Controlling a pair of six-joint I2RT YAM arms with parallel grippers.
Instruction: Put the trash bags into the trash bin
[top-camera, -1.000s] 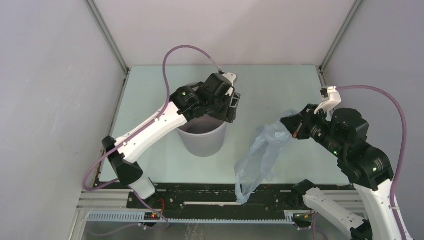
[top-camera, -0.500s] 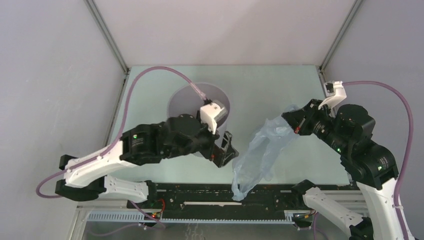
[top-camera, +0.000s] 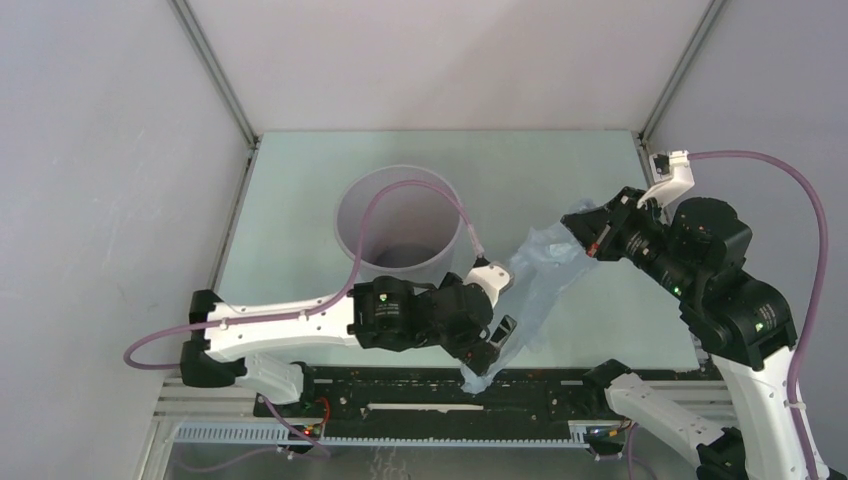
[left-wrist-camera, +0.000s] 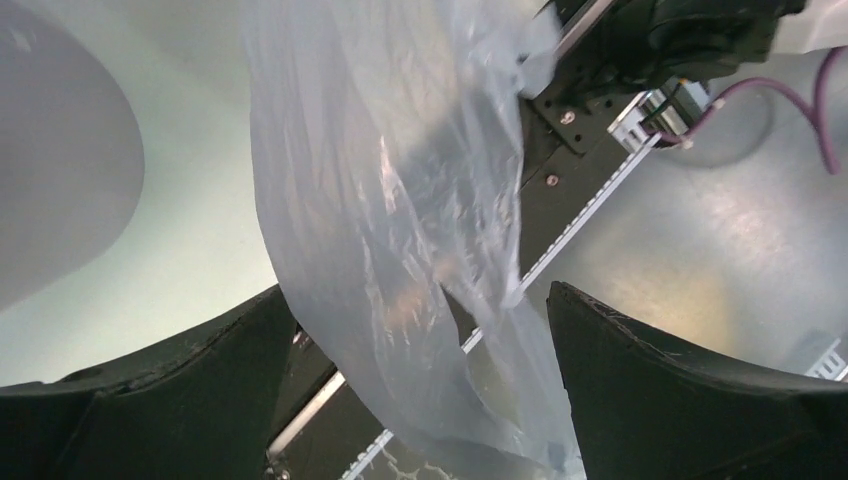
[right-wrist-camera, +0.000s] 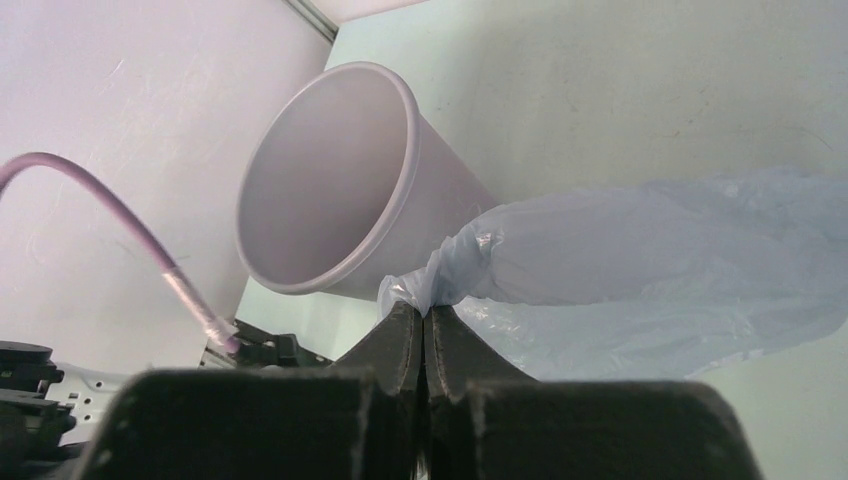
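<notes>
1. Top external view: the right gripper (top-camera: 583, 233) pinches the trash bag (top-camera: 528, 285), which hangs to the table's (top-camera: 560, 170) near edge; the bin (top-camera: 400, 200) stands apart.
2. Wide open, the left gripper (top-camera: 492, 348) straddles its tail; closing there looks next.

Trash bag (top-camera: 533, 278): thin translucent pale-blue film, crinkled, hanging lengthwise, slanting from far right down toward near centre.
Trash bin (top-camera: 400, 205): round, grey, upright, open-topped, standing left of the bag.

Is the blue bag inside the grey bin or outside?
Outside. The bag hangs from the shut right gripper beside the bin, its lower end within the open left gripper; none of it crosses the rim.
</notes>
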